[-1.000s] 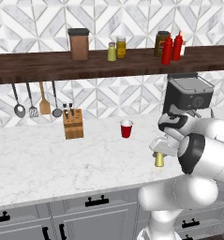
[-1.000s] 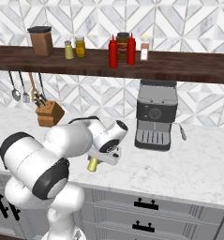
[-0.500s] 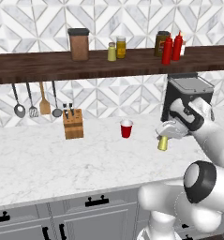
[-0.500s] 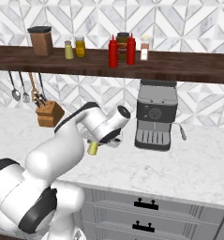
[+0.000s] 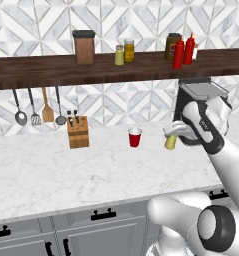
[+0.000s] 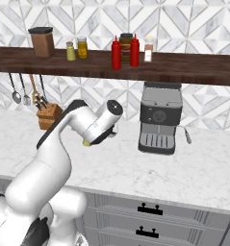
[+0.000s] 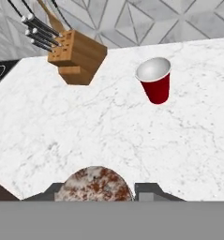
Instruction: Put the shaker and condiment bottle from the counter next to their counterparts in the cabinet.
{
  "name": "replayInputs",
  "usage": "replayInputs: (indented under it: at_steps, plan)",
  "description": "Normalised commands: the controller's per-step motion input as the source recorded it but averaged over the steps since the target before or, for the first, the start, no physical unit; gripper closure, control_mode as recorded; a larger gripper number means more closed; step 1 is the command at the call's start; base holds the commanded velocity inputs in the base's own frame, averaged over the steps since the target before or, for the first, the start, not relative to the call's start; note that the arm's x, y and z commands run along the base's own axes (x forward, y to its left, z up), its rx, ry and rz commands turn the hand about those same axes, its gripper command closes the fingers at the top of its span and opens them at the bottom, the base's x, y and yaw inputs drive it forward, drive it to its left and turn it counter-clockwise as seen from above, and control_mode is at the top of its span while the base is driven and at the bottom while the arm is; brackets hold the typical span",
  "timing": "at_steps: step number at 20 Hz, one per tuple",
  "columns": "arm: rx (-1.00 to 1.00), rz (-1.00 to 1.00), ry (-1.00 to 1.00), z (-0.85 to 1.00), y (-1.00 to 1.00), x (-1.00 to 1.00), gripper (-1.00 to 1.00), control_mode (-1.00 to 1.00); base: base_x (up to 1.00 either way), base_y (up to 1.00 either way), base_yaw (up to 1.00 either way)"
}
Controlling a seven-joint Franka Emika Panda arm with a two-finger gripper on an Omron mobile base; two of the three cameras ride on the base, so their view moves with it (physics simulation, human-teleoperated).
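Gripping the shaker (image 5: 170,141), apparently raised off the counter (image 5: 66,175)

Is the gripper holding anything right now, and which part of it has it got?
Yes. The gripper is shut on the shaker, gripping it at the capped top, so the yellow-green body hangs below, lifted off the counter.
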Motion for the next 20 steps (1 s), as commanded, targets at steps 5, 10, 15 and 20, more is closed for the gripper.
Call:
replayInputs:
  at_steps: [5, 10, 15, 20]
  plan:
    - [0.0, 0.0, -0.06, 0.9, 0.03, 0.19, 1.0, -1.0, 0.0, 0.0, 0.0]
    - [-0.02, 0.0, 0.0, 0.42, 0.12, 0.08, 1.0, -1.0, 0.0, 0.0, 0.0]
    - [-0.01, 0.0, -0.02, 0.71, 0.14, 0.26, 1.0, -1.0, 0.0, 0.0, 0.0]
    - [0.0, 0.0, -0.02, 0.89, 0.18, 0.29, 1.0, -1.0, 0.0, 0.0, 0.0]
